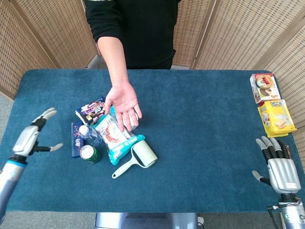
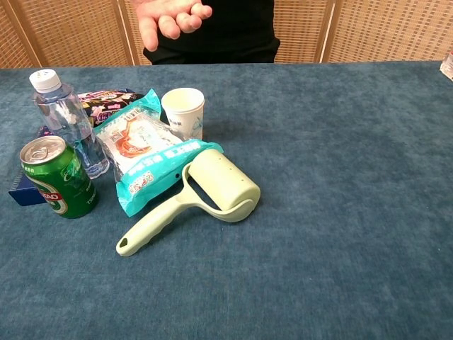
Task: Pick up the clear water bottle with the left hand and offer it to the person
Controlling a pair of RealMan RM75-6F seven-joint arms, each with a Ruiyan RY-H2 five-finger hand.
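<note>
Head view: the left robot hand [image 1: 32, 138] hovers over the counter [image 1: 200, 124] with fingers spread, holding nothing. The bottle [image 1: 89, 134] stands upright to its right, at about the same depth, with a blue box between them. A can [image 1: 89, 153] sits just in front of the bottle, a snack bag [image 1: 112, 133] just beyond it. The right robot hand [image 1: 278, 167] rests open far across the counter, so the left is much the nearer. The person's palm [image 1: 123, 102] waits open, up and right of the bottle.

Chest view: neither robot hand shows. The bottle [image 2: 69, 122] stands with its long axis vertical, close behind the can [image 2: 56, 177]. A sideways reach from the left looks the clearest approach.
</note>
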